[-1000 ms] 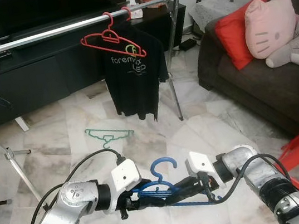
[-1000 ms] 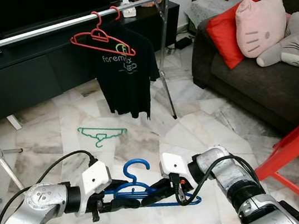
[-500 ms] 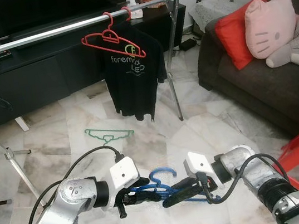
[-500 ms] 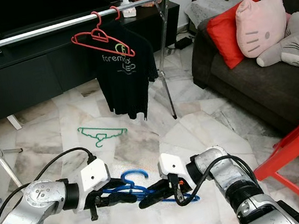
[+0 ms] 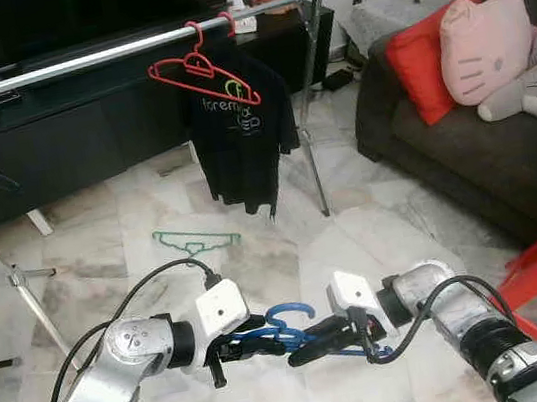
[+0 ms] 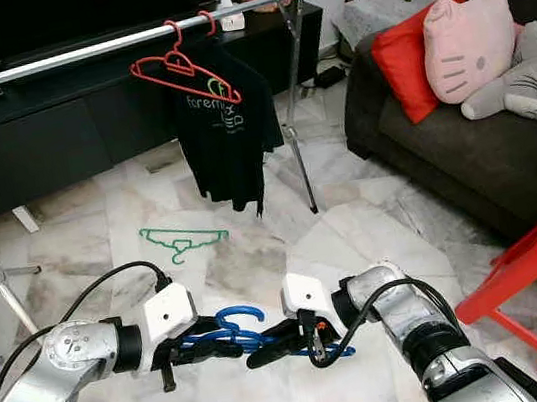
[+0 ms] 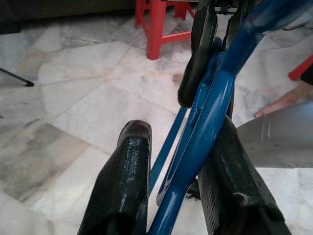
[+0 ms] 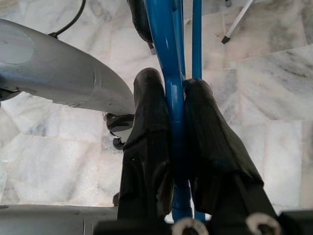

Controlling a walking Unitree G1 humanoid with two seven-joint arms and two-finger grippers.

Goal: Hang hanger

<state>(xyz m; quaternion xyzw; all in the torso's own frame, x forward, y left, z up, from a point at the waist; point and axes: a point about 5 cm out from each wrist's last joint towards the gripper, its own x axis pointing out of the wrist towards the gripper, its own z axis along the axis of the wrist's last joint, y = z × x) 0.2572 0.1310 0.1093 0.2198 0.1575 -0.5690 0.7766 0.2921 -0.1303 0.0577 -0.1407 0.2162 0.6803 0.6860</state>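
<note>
Blue hanger [image 5: 285, 327]: well above the floor, well short of the rail [image 5: 124, 49].
Right tool [image 8: 171, 147]: clamped on the hanger's arm.
Left tool [image 7: 171, 166]: fingers apart, straddling the hanger.
Advice: I judge one firm grip is needed before lifting; keep the hook upward, aim beside the red hanger [image 5: 198, 68].

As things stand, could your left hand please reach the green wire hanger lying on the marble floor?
Probably not: the left hand has the blue plastic hanger between its fingers, and the green wire hanger lies farther ahead.
</note>
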